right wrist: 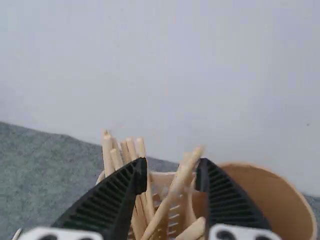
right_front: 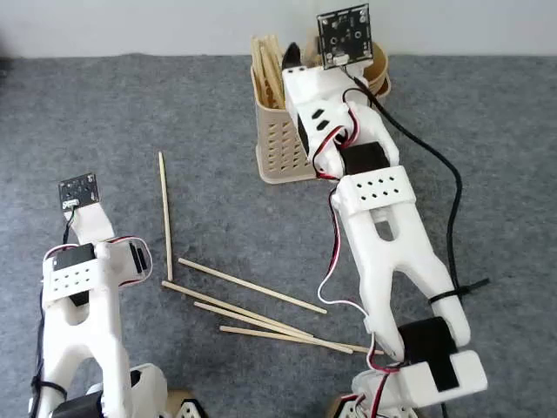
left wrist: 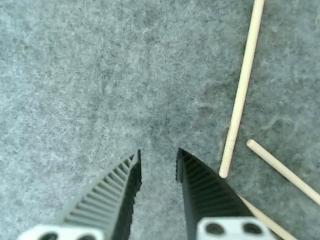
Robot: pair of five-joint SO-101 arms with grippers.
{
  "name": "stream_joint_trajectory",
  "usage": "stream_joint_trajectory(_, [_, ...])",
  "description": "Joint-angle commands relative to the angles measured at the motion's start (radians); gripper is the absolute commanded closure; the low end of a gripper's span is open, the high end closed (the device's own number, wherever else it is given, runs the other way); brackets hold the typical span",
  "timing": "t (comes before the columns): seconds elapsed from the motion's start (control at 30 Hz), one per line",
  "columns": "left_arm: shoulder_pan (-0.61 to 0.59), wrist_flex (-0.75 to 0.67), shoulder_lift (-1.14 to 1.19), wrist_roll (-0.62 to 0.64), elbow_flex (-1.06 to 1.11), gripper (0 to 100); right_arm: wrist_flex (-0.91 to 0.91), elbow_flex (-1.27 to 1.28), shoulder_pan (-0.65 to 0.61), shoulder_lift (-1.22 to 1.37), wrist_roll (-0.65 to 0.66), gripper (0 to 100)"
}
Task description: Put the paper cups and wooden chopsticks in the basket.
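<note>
currently the right end effector (right wrist: 170, 167) hangs open above the basket (right_front: 278, 148); a chopstick (right wrist: 175, 187) leaning between its jaws may snag and tip the basket.

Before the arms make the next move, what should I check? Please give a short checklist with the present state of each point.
1. Basket upright: ok.
2. Right gripper above the basket, jaws apart: ok.
3. Tilted chopstick between its jaws fully let go: cannot tell.
4. Left gripper open over the carpet: ok.
5. Left gripper lined up on the nearest chopstick: not ok, it lies beside the jaws.
6. Paper cup inside the basket: cannot tell, the arm hides its base.
</note>
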Motion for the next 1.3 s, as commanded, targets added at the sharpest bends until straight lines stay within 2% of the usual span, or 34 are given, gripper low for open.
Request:
stream_joint_trajectory(0.0, [0.011, -0.018, -0.041, -0.002, -0.004, 89, 0.196, -0.011, -0.061, -0.156, 0.014, 74.3])
stream_joint_trajectory(0.2, [0.002, -0.015, -0.041, -0.002, -0.01, 89, 0.608, -0.006, -0.171, -0.314, 0.014, 74.3])
stream_joint_trajectory(0.37, [0.002, -0.006, -0.101, -0.005, 0.001, 89, 0.924, 0.006, -0.232, -0.318, 0.009, 74.3])
stream_joint_trajectory(0.47, [0.0, 0.026, -0.193, -0.006, 0.021, 89, 1.041, 0.049, -0.278, -0.306, 0.014, 74.1])
stream_joint_trajectory(0.57, [-0.054, 0.038, -0.31, -0.006, 0.045, 89, 1.102, 0.118, -0.349, -0.291, 0.015, 74.0])
stream_joint_trajectory(0.73, [-0.195, 0.037, -0.485, -0.017, 0.088, 89, 1.079, 0.29, -0.469, -0.274, 0.015, 74.0])
stream_joint_trajectory(0.8, [-0.229, 0.037, -0.526, -0.075, 0.113, 89, 1.029, 0.362, -0.504, -0.259, 0.015, 74.0])
stream_joint_trajectory(1.03, [-0.282, 0.037, -0.529, -0.12, 0.16, 89, 0.822, 0.532, -0.641, -0.143, 0.015, 74.0])
stream_joint_trajectory(1.27, [-0.282, 0.037, -0.465, -0.147, 0.177, 89, 0.723, 0.532, -0.664, 0.021, 0.015, 74.2])
